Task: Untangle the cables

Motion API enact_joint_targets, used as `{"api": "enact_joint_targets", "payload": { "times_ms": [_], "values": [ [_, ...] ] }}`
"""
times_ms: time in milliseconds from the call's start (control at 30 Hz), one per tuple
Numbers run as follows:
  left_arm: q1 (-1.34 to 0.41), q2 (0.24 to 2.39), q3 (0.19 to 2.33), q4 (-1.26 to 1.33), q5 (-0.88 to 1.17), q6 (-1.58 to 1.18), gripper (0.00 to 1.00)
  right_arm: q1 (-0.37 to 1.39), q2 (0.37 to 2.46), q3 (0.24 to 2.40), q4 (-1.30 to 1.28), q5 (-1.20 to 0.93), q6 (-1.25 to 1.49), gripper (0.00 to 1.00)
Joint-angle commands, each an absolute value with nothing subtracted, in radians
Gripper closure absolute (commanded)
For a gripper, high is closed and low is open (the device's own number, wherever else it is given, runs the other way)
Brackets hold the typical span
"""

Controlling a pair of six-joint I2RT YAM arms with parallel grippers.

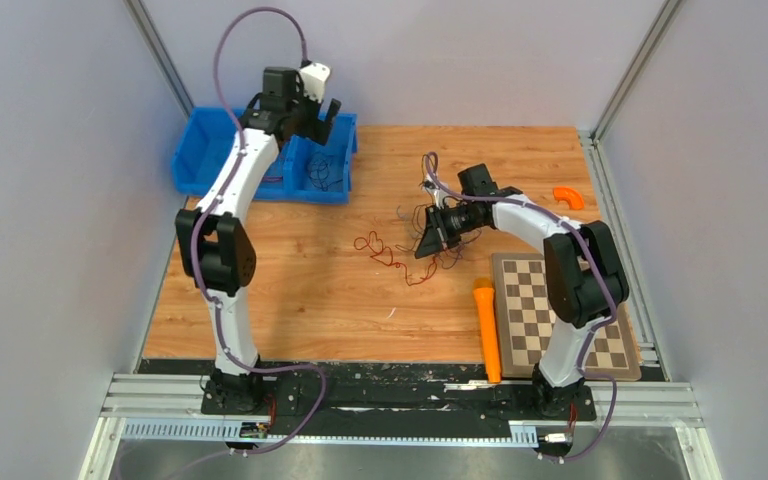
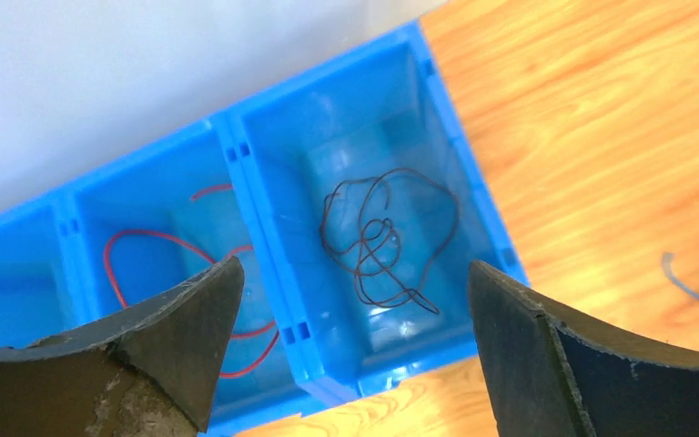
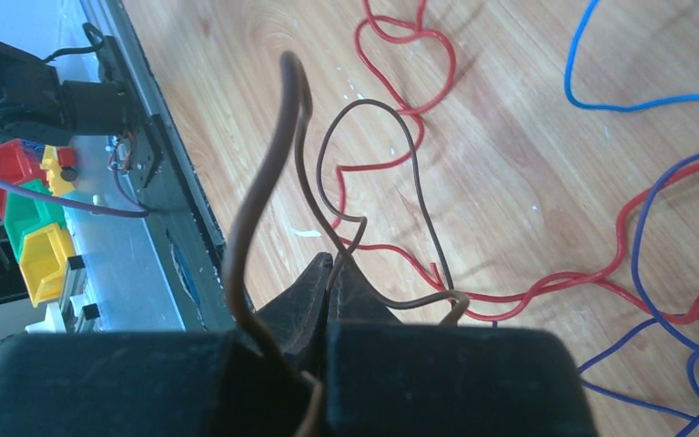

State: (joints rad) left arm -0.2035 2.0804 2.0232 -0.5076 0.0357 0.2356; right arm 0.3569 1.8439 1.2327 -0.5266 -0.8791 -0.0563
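Observation:
My left gripper hangs open and empty above the blue bin. In the left wrist view a dark cable lies coiled in the bin's end compartment, and a red cable lies in the compartment beside it. My left gripper's fingers are spread wide, well above both. Mid-table, my right gripper sits low in a tangle of cables. Up close, my right gripper is shut on a brown cable that loops up from the jaws. Red cable and blue cable lie beyond on the wood.
A chessboard lies at the near right with an orange cone-shaped piece along its left edge. An orange curved piece sits at the far right. Small coloured bins stand off the table's near edge.

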Motion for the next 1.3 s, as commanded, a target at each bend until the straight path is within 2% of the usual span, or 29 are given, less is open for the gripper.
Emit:
{"api": "enact_joint_targets", "payload": {
  "times_ms": [0,100,167,267,367,433,600,800,1000,1267],
  "values": [
    [-0.158,1.845,1.999,-0.584,0.330,0.199,0.00,0.367,1.760,1.300,-0.509,-0.964,-0.038,1.00],
    [-0.151,1.666,1.843,-0.577,0.515,0.214,0.00,0.379,1.730,1.337,-0.509,-1.011,-0.031,1.00],
    [-0.149,1.555,1.666,-0.562,0.685,0.209,0.00,0.386,1.708,1.375,-0.508,-1.043,-0.025,1.00],
    [-0.149,1.407,1.465,-0.445,0.881,0.154,0.00,0.388,1.685,1.460,-0.510,-1.079,-0.006,1.00],
    [-0.156,1.251,1.251,-0.329,0.972,0.103,0.00,0.389,1.677,1.565,-0.509,-1.119,0.035,1.00],
    [-0.171,1.194,1.191,-0.276,1.001,0.078,0.00,0.391,1.675,1.612,-0.508,-1.160,0.058,1.00],
    [-0.258,1.115,1.191,-0.313,1.002,0.170,0.00,0.435,1.644,1.606,-0.509,-1.221,0.056,1.00],
    [-0.309,1.108,1.175,-0.131,1.015,-0.177,0.06,0.554,1.554,1.472,-0.508,-1.210,-0.078,1.00],
    [-0.418,1.084,1.157,-0.278,1.067,0.002,0.17,0.609,1.530,1.436,-0.510,-1.223,-0.087,1.00],
    [-0.467,1.084,1.129,-0.298,1.033,0.028,0.29,0.660,1.517,1.405,-0.510,-1.230,-0.107,1.00]
  ]
}}
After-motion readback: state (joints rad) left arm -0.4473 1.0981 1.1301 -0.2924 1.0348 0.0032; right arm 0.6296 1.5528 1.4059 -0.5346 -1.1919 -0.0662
